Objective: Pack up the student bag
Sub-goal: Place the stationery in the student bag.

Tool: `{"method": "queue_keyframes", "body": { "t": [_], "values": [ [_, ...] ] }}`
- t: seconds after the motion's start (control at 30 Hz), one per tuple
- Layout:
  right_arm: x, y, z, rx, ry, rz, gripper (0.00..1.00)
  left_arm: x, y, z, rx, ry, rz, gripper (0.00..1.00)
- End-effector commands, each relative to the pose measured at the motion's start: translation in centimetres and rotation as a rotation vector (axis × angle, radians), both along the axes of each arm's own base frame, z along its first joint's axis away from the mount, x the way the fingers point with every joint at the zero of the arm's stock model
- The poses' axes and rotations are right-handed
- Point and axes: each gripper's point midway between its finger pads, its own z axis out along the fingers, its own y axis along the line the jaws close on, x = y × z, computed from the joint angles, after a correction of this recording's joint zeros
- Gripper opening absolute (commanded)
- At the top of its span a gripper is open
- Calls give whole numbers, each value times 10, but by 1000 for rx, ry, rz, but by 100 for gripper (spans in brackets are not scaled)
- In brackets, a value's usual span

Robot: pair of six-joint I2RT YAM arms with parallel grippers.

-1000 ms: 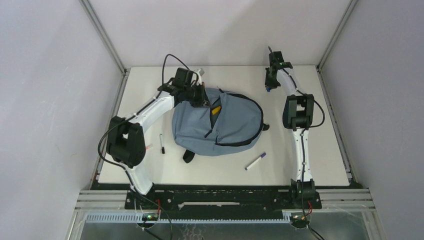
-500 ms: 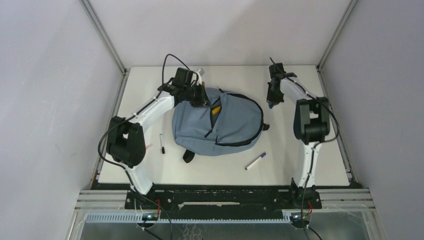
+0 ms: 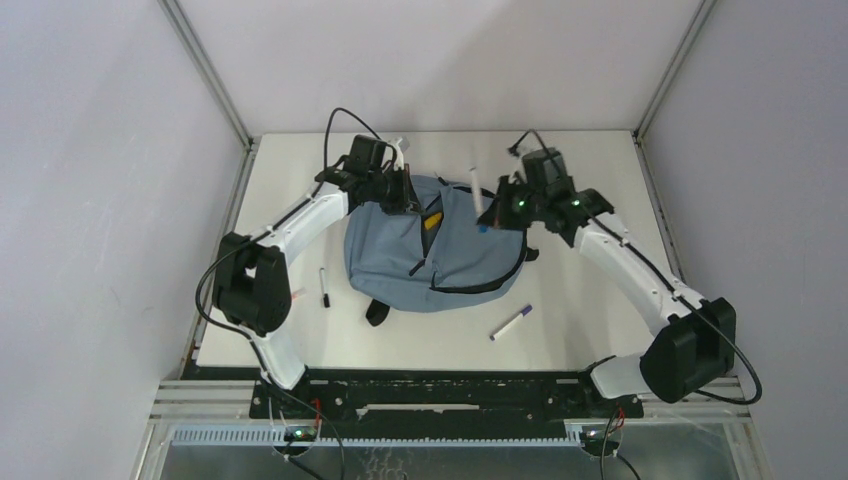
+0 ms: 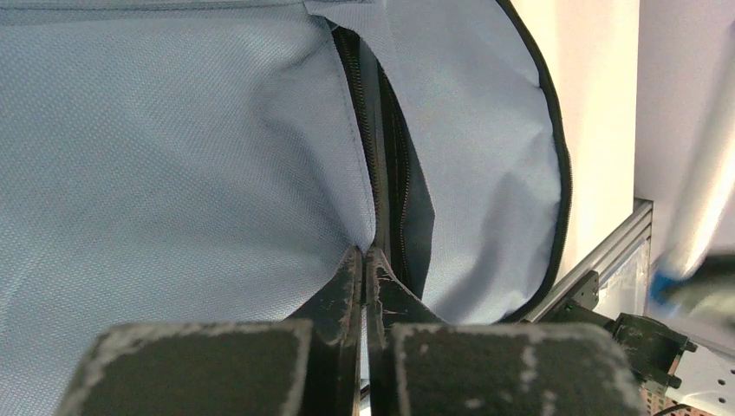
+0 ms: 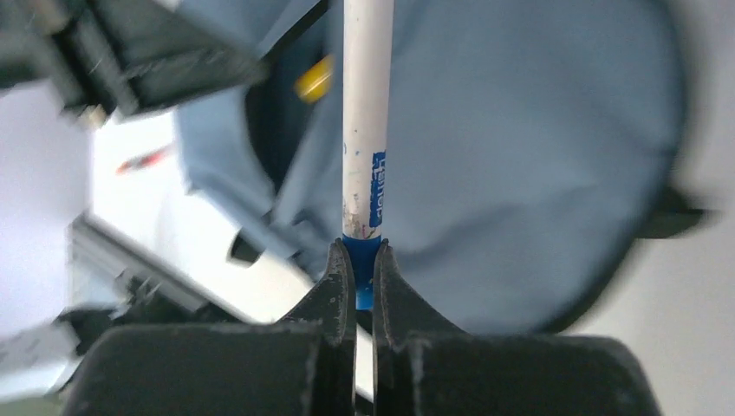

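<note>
The grey-blue student bag (image 3: 470,250) lies in the middle of the table, its main zipper open, something yellow (image 3: 431,222) showing inside. My left gripper (image 3: 404,199) is shut on the fabric edge of the bag's opening (image 4: 364,247) at its far left. My right gripper (image 3: 487,215) is shut on the blue end of a white marker (image 5: 366,130) and holds it above the bag; the marker (image 3: 476,189) points up and away. The bag fills the right wrist view (image 5: 520,156) below the marker.
A black-capped marker (image 3: 323,286) lies left of the bag beside a small red-tipped pen (image 3: 298,294). A purple-capped marker (image 3: 511,322) lies in front of the bag. A black strap end (image 3: 376,312) sticks out at the bag's near side.
My right arm has swung from the far right of the table leftward, carrying the white marker over the bag. The left gripper keeps its hold on the opening.
</note>
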Motion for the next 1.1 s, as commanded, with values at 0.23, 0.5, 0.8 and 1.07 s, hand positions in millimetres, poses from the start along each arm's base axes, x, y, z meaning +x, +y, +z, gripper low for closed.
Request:
{"method": "queue_keyframes", "body": {
  "t": [0.23, 0.5, 0.8, 1.07],
  "values": [
    [-41, 115, -25, 311, 229, 244, 0, -11, -5, 36, -90, -79, -43, 0],
    [-38, 118, -55, 300, 347, 159, 0, -16, -6, 39, -104, -81, -58, 0],
    [-18, 133, -66, 395, 398, 129, 0, -25, -9, 45, -122, -104, -108, 0],
    [31, 154, -54, 367, 310, 128, 14, -27, -14, 47, -136, -97, -120, 0]
  ]
}}
